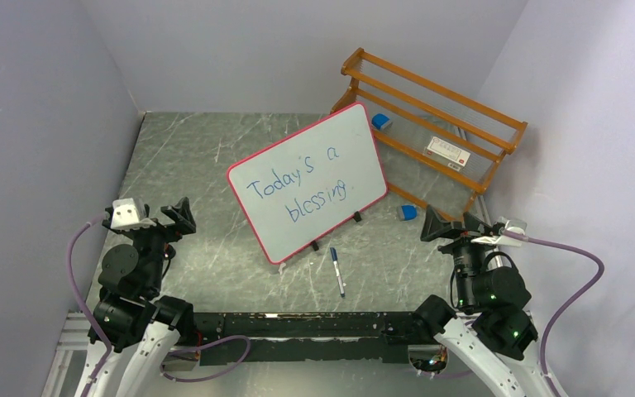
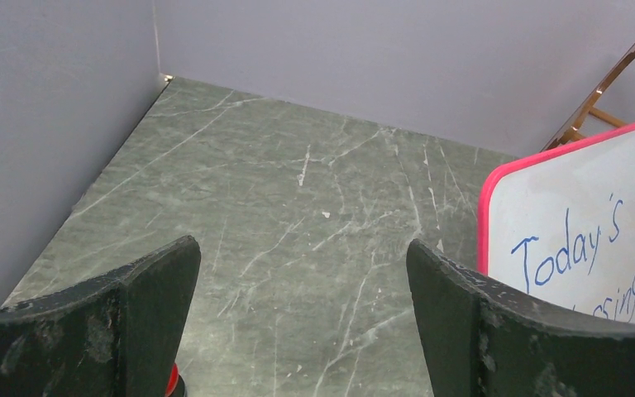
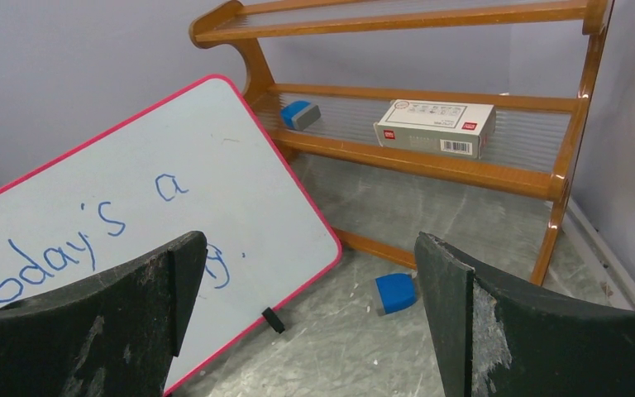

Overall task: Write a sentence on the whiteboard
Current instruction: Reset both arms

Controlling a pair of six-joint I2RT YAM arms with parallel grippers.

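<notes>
Whiteboard (image 1: 307,182) sits mid-table in the overhead view, its far corner by the rack (image 1: 463,107), with the sentence (image 1: 298,188) finished in blue and a marker (image 1: 337,271) lying just beside its near edge. The left gripper (image 1: 183,219) and right gripper (image 1: 438,225) hover high over the near corners on folded arms, both gaping and empty. The left wrist view shows bare table between wide jaws, with the board's pink rim at right. The right wrist view faces board and rack. A careless reach forward could likely shove the board or smear the ink.
</notes>
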